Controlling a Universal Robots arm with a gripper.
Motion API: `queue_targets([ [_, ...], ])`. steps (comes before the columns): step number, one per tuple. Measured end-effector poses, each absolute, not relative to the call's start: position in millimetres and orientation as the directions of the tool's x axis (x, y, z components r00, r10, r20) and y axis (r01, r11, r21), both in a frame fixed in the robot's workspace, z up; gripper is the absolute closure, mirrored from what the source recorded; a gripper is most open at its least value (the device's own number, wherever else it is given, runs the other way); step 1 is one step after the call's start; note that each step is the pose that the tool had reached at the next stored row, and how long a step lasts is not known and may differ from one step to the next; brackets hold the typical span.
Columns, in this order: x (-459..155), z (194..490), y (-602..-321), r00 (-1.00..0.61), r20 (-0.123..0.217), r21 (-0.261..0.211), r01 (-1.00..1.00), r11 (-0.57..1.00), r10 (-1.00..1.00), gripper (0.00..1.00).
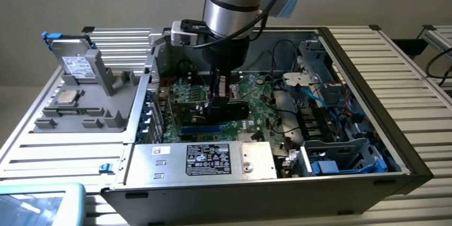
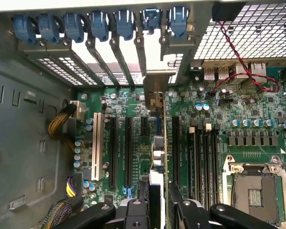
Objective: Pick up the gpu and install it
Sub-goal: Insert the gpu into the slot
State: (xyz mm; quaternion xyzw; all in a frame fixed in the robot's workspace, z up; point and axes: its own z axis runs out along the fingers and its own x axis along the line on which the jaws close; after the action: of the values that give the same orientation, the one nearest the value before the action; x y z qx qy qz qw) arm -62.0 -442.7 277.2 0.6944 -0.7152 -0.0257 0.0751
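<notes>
Fingers (image 2: 175, 195) tight around edge-on gpu (image 2: 158, 152), amid motherboard (image 2: 219, 124) expansion slots

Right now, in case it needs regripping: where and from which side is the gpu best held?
Probably its upper edge, from straight above, clamping the two flat faces: the gpu stands on edge over the motherboard, as the gripper holds it.

Little text can be read; the print on the power supply label (image 1: 207, 160) is illegible
</notes>
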Motion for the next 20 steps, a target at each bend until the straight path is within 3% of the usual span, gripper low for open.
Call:
queue_targets([
  [10,-62.7,285.3,-442.7,-0.054,0.072,0.148,-0.987,0.064,-0.996,0.73],
  [20,-62.9,280.8,-449.5,-0.042,0.075,0.231,-0.971,0.058,-0.996,0.73],
])
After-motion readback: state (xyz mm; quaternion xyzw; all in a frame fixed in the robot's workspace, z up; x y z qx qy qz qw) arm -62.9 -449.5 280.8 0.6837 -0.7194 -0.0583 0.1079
